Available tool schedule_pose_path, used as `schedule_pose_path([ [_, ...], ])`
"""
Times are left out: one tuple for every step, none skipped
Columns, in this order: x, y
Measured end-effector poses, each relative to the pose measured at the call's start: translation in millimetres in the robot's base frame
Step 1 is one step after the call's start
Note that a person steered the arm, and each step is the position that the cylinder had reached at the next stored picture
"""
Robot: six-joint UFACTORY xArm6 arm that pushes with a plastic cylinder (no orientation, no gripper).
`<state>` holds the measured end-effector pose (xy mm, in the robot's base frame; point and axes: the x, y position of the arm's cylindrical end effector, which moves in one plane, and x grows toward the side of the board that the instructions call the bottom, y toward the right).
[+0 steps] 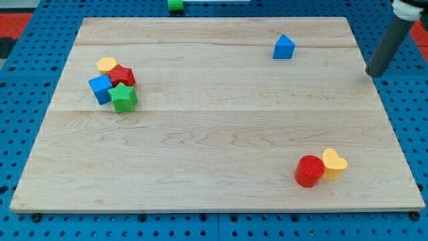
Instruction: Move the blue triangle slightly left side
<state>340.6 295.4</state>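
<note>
The blue triangle stands on the wooden board near the view's top, right of centre. My tip is at the end of the dark rod at the view's right edge, just past the board's right side. It is well to the right of the blue triangle and slightly lower, not touching it.
A cluster at the view's left holds a yellow block, a red star, a blue cube and a green star. A red cylinder and a yellow heart touch at the lower right. A green block lies beyond the top edge.
</note>
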Motion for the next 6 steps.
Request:
schedule_pose_path([
  [-53, -13],
  [-70, -83],
  [-66, -170],
  [-53, -187],
  [-51, -187],
  [-49, -210],
])
